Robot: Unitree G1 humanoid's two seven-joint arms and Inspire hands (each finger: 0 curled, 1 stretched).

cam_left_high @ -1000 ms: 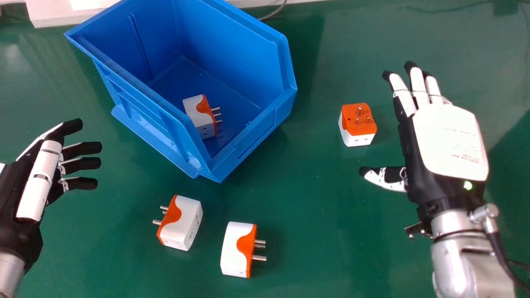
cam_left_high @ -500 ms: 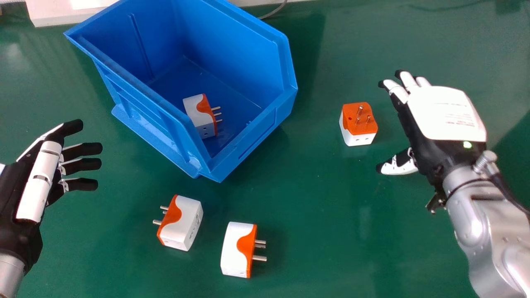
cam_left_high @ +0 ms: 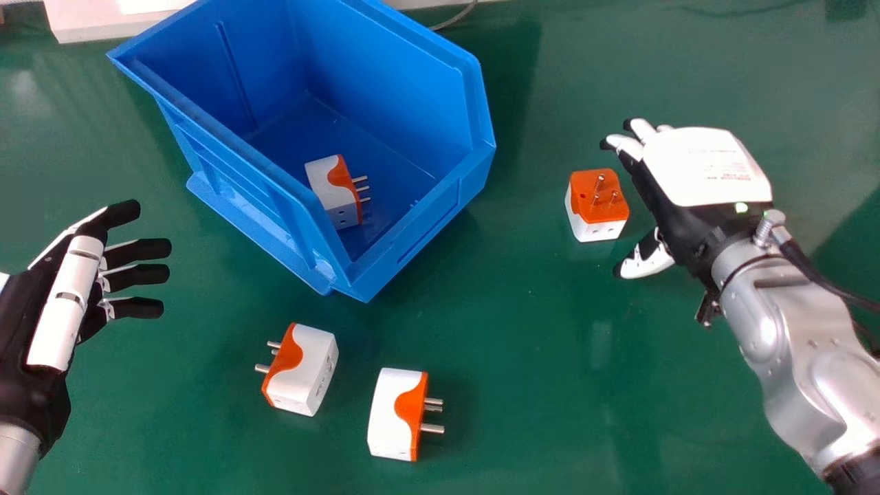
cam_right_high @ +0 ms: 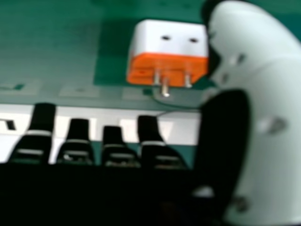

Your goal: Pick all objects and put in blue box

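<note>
Three plugs (cam_left_high: pixel 302 371) around the blue box (cam_left_high: pixel 419 227)

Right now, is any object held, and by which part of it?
Nothing is held: the right hand is open beside one plug adapter, and the left hand is open and empty.

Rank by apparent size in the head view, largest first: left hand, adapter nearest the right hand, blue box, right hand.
1. Blue box
2. Left hand and right hand: too close to rank, since the view's edge crops the left one
3. Adapter
</note>
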